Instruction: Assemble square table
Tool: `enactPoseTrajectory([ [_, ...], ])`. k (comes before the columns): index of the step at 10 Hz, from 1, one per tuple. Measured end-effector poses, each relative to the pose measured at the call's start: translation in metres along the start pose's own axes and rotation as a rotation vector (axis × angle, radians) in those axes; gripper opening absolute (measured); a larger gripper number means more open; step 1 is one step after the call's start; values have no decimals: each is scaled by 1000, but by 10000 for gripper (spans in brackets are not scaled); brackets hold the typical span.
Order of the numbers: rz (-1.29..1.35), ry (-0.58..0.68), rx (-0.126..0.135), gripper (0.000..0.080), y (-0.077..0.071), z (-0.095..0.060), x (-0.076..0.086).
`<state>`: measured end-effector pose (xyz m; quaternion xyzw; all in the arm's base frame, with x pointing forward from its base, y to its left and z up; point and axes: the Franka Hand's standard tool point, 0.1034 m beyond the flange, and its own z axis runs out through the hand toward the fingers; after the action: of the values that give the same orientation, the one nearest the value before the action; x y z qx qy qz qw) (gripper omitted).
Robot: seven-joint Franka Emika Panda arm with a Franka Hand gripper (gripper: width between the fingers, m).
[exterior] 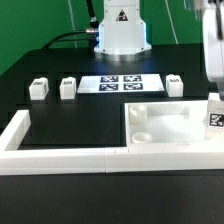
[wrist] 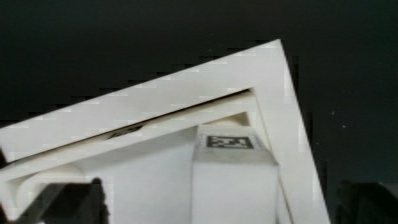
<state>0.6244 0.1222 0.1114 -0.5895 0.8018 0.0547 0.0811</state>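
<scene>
In the exterior view, your tabletop [exterior: 165, 128] lies flat inside the fence [exterior: 60, 157], its visible sockets empty. Three legs [exterior: 68, 87] stand loose beyond it, and a fourth [exterior: 215, 117] is at its edge. In the wrist view, the tabletop's corner fills the frame, and you can tell the jaws stand open.

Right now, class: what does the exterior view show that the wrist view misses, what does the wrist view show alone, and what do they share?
Only the exterior view: three legs standing apart on the dark table, the marker board between them, the robot base and the fence.
Only the wrist view: one corner of the slab up close, with its raised rim.
Both: the slab and a tag at its edge, apparently the same one.
</scene>
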Motion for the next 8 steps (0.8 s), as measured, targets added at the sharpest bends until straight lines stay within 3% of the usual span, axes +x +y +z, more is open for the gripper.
enactPoseTrajectory([
  [8, -6, 6, -10, 649, 3, 7, 1],
])
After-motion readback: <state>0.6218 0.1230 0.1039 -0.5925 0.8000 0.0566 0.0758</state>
